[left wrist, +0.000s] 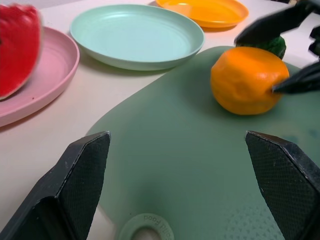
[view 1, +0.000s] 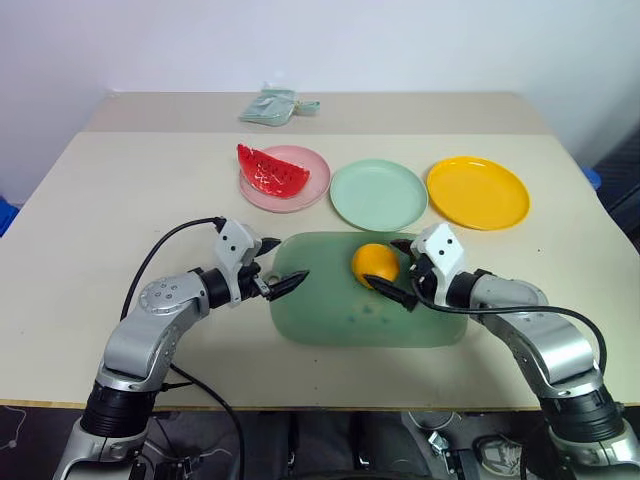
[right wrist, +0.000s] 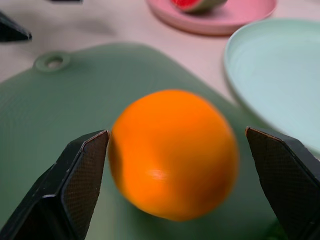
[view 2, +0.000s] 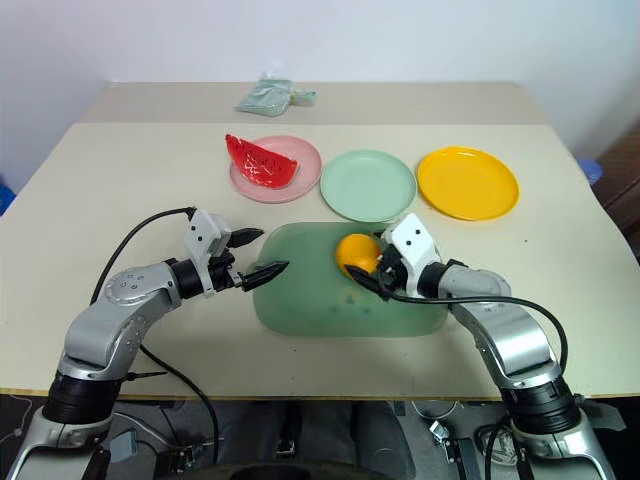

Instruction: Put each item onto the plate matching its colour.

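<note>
Scanning left to right: left gripper (view 1: pixel 277 268) hangs over the mat's (view 1: pixel 330 310) near-left edge, jaws spread wide, holding nothing. Far left, watermelon wedge (view 1: pixel 272 168) already sits on the pink plate (view 1: pixel 310 190), so that one looks done. Centre, mint green plate (view 1: pixel 378 194) is bare. Orange (view 1: pixel 375 264) still lies on the mat, far-middle part, near that plate. Right gripper (view 1: pixel 402 270) has its fingers spread on either side of the orange, one tip looks close to touching it, no pinch yet. A sliver of the dark-green ball (left wrist: pixel 274 45) shows just behind the orange in the left wrist view, also on the mat as far as I can tell. Far right, yellow-orange plate (view 1: pixel 478 192) is bare. My read: one of three placed; orange pickup is the step in hand, green ball left after that.
</note>
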